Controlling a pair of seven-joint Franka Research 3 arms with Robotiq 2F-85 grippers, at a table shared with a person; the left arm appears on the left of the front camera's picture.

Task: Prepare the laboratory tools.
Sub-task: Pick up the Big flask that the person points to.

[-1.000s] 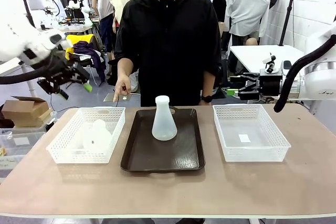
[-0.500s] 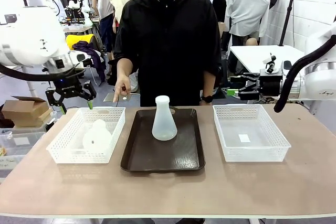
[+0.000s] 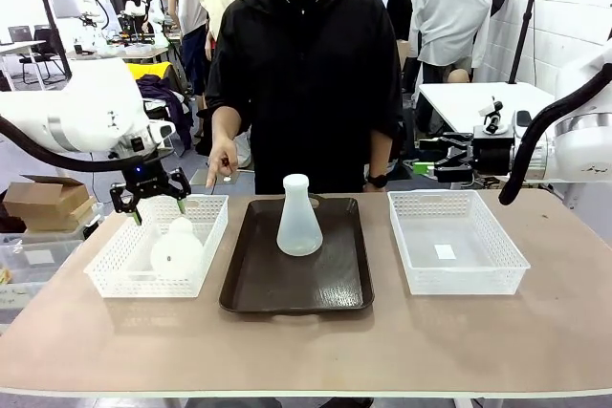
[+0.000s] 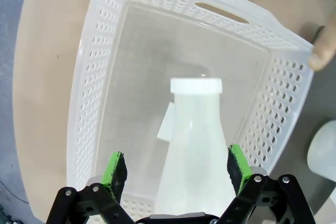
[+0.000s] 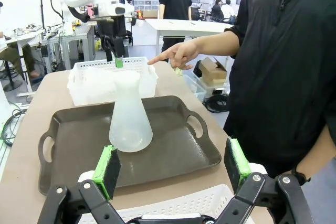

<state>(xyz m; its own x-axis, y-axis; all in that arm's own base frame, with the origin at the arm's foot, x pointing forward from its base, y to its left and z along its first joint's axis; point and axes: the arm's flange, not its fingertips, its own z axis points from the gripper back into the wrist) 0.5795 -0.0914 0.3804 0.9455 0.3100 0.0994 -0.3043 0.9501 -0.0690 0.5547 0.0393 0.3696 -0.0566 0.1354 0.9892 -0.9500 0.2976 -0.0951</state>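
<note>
- One flask (image 3: 178, 250) is lying on its side in the left basket (image 3: 115, 269), its round base facing the robot. The left gripper (image 3: 158, 209) is hovering just above the basket's middle.
- The second flask (image 3: 298, 218) is standing upright on the dark tray (image 3: 287, 289), well apart from both grippers.
- The left wrist view is showing what the front view is not: the lying flask's (image 4: 194, 145) neck and white mouth, framed between the green pads (image 4: 114, 169).
- The right wrist view is showing the person's hand (image 5: 178, 53) pointing toward that basket.
- The left gripper's (image 4: 176, 170) jaws are standing wide apart and holding nothing.
- The right gripper (image 5: 172, 167) is likewise gaping and holding nothing, and is facing the upright flask (image 5: 129, 114).
</note>
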